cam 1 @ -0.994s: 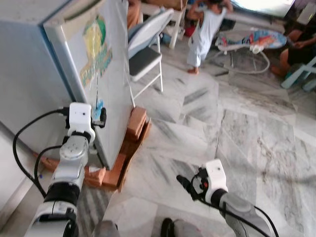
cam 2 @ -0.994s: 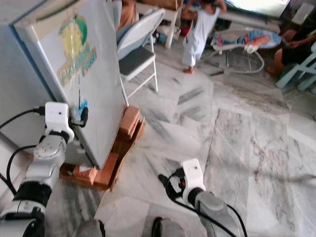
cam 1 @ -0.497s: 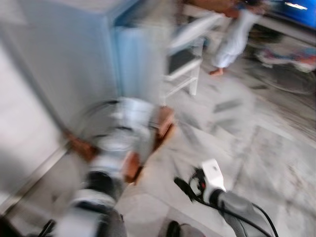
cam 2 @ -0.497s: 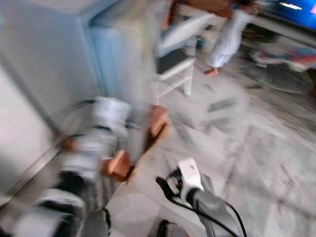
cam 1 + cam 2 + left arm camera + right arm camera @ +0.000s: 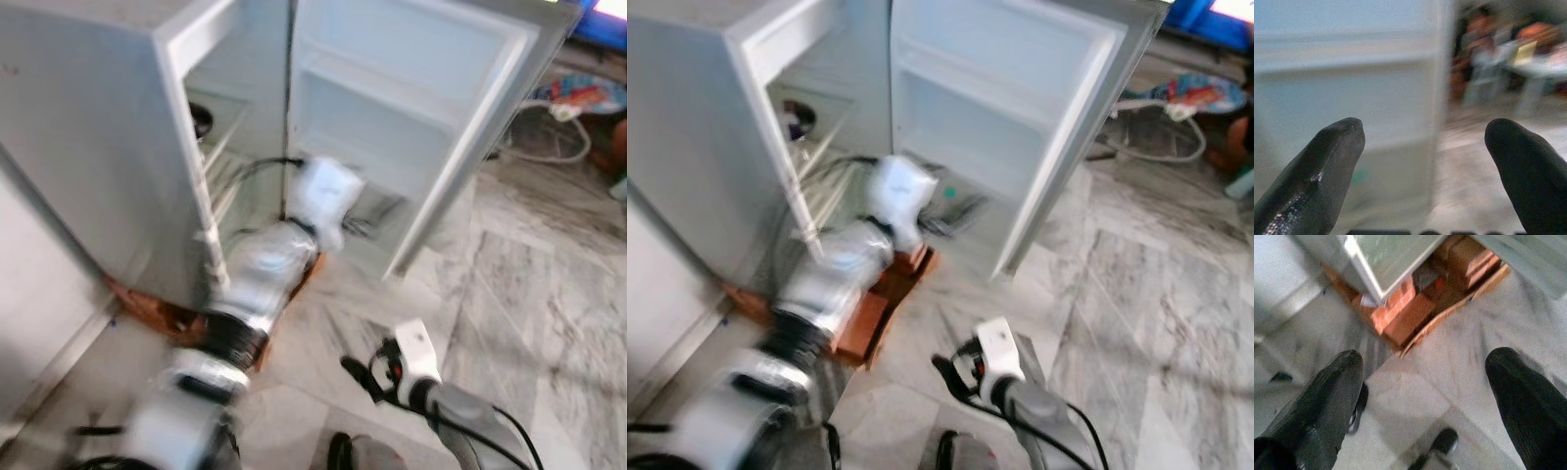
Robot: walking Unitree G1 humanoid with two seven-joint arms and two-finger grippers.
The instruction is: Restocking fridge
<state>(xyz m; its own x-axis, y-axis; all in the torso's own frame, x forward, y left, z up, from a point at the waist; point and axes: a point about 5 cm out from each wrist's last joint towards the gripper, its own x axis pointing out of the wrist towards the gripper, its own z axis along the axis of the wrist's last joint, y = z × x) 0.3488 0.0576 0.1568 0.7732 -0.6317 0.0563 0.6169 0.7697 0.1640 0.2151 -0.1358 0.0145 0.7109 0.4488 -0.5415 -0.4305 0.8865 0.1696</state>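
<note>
Fridge [image 5: 98, 147] stands open on bricks [image 5: 1410, 318], its door [image 5: 411, 108] swung wide. Left gripper [image 5: 1425, 147], fingers spread, faces the door; right gripper [image 5: 1425, 382], fingers spread, hangs over marble floor [image 5: 549, 284].

**Marble floor, brick plinth and fridge shelves**

You are looking down at a grey-veined marble tile floor [image 5: 549, 284]. On it lies a low stack of orange-red bricks [image 5: 1405, 316], and the pale grey fridge cabinet [image 5: 88, 147] stands on those bricks. Its white inner door panel [image 5: 402, 108] hangs open over the floor. Inside the cabinet you can see a clear glass shelf [image 5: 808, 113] carrying a small dark round object [image 5: 201, 120], too blurred to identify. Farther back, a colourful baby bouncer seat [image 5: 578, 93] rests on the floor.
</note>
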